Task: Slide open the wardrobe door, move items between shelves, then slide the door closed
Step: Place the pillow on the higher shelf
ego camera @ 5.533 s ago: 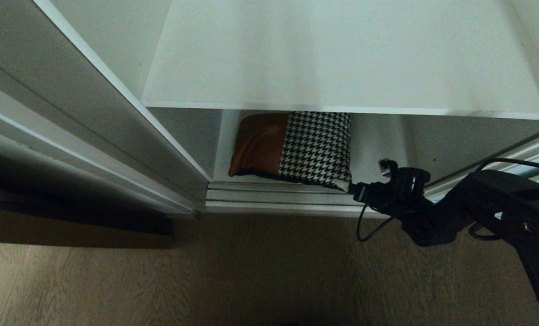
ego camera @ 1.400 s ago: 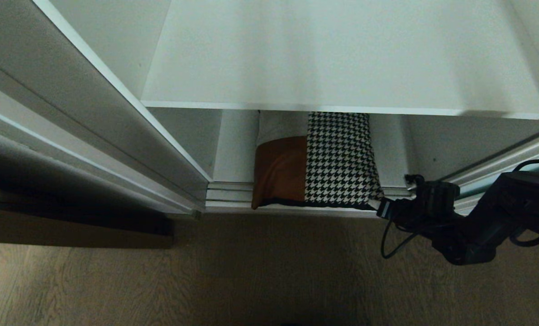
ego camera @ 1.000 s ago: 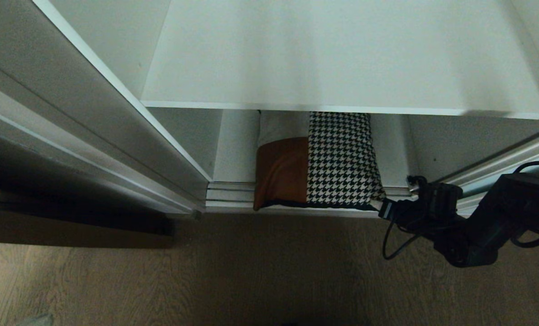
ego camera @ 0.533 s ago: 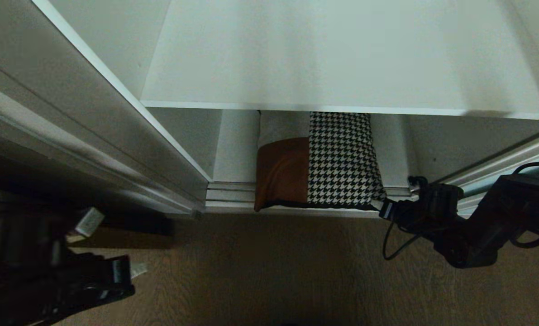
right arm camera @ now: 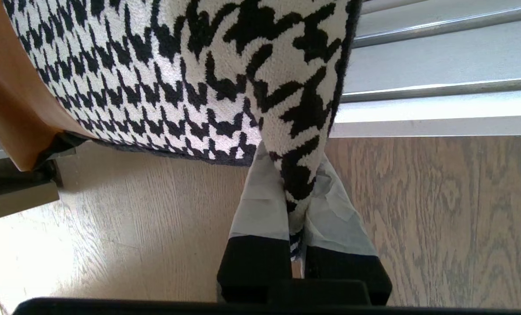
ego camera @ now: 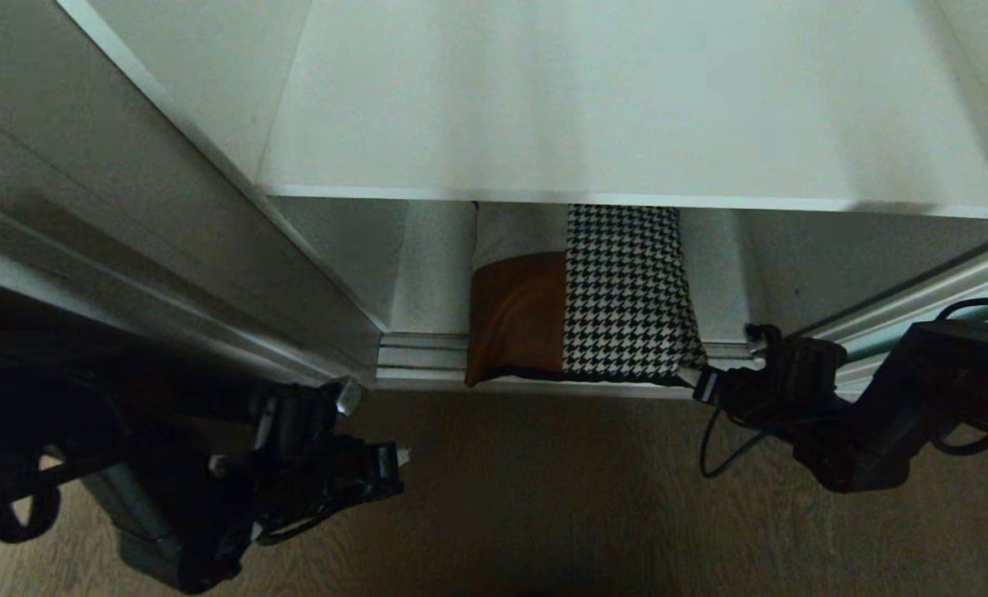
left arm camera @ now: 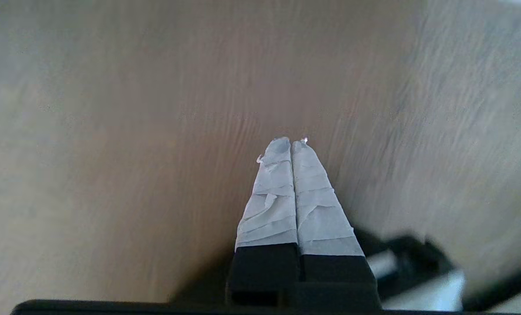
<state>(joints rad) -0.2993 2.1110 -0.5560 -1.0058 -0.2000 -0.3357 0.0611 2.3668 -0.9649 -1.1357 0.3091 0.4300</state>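
Right claw [right arm camera: 293,192] pinching cushion [ego camera: 585,298] corner; left claw [left arm camera: 291,146] pressed together above floor [left arm camera: 111,131].

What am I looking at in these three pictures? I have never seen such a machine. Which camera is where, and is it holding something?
This is a two-armed robot in front of an open wardrobe. The wide picture comes from a camera on its head, looking down at the wood floor and the white shelf above. The other two come from cameras on its wrists, behind the fingers. The right gripper is shut on a corner of the cushion, which lies on the wardrobe's bottom, under the shelf, its front edge over the door track. The left gripper is shut and holds nothing; it hangs over the floor at the robot's left.
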